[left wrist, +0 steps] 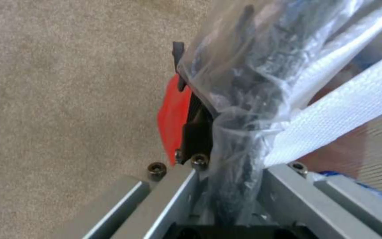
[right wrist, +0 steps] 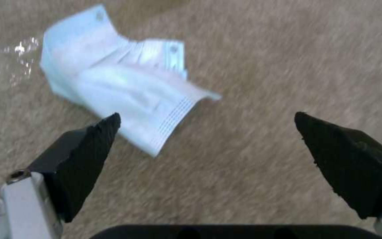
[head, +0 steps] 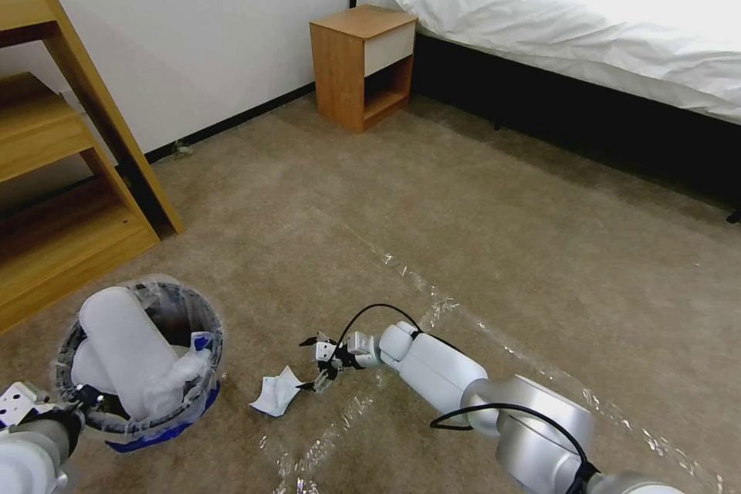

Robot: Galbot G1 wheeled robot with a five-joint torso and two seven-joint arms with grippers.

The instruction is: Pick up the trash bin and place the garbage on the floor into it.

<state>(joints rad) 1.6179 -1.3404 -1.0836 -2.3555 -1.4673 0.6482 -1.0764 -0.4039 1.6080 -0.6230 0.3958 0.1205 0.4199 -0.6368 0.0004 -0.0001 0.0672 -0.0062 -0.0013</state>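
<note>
Left tool [left wrist: 200, 139] clamped on the rim of one dark grey trash bin [head: 143, 359] holding two white slippers [head: 127, 351], right tool [head: 318, 364] with fingers apart just beside one crumpled white face mask [head: 276, 394] on the carpet floor [head: 463, 231], one wooden nightstand [head: 363, 65], one bed [head: 617, 23] beyond.

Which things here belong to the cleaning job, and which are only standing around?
Job:
- trash bin, held by left gripper
- white face mask on the floor
- open right gripper

Standing around:
- nightstand
- bed
- wooden shelf
</note>
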